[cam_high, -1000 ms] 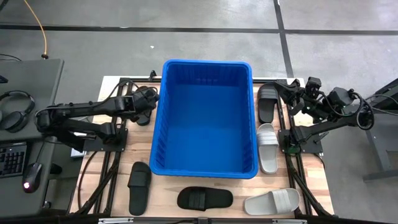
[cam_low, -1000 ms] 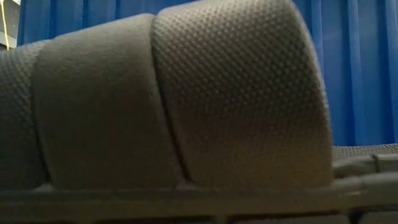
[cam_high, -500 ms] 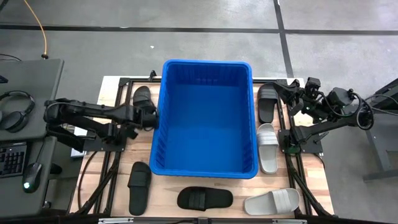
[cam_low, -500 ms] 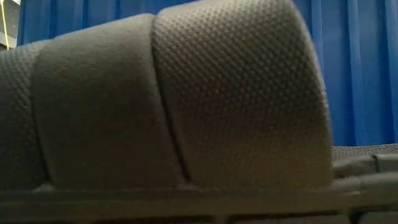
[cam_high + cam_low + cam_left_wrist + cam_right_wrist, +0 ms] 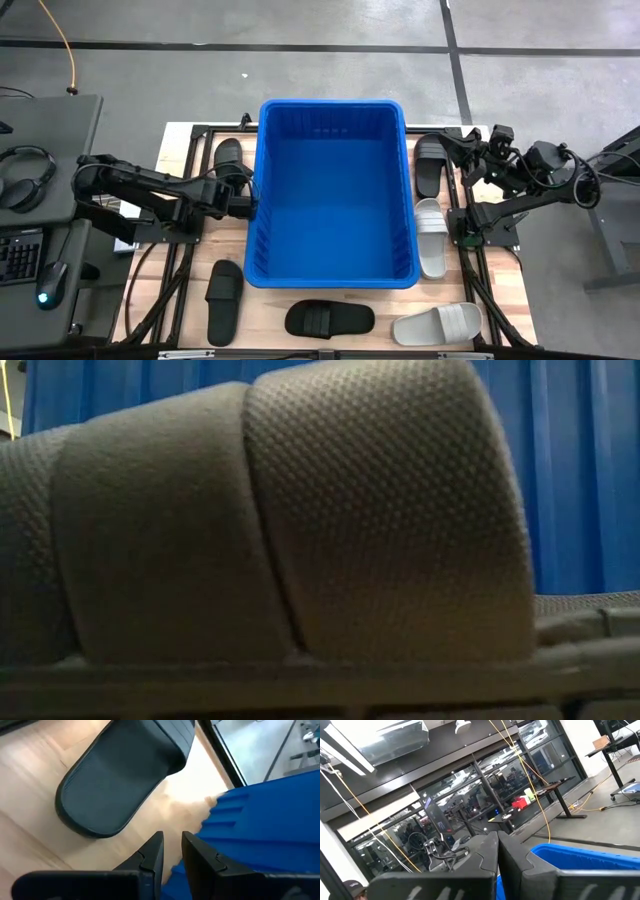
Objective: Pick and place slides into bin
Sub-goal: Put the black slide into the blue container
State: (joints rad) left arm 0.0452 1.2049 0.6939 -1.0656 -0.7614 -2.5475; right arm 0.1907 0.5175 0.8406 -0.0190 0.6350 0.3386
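The blue bin (image 5: 330,190) stands mid-table. Slides lie around it: black ones at far left (image 5: 228,160), near left (image 5: 224,300), front (image 5: 330,320) and far right (image 5: 432,163), and light grey ones at right (image 5: 430,237) and front right (image 5: 437,323). My left gripper (image 5: 247,206) hangs low by the bin's left wall. Its fingers (image 5: 171,842) are a narrow gap apart with nothing between them, just near of the far-left black slide (image 5: 120,775). My right gripper (image 5: 468,150) waits raised at the right, shut (image 5: 497,845). My left gripper slants down right beside the bin's left wall (image 5: 235,820). One finger (image 5: 192,847) shows over the blue plastic, but I cannot tell whether it touches. It is apart from the black slide.
In the low view the front black slide's textured strap (image 5: 300,530) fills the picture, with the bin's ribbed wall (image 5: 580,470) behind it. A desk with headphones (image 5: 28,165) and a mouse stands left of the table. Bare wood shows between the two left slides.
My left gripper has moved from over the far-left black slide toward the table's near edge along the bin's left wall. It has sunk a little and rolled at the wrist. The slide, covered a second ago, now lies partly in view.
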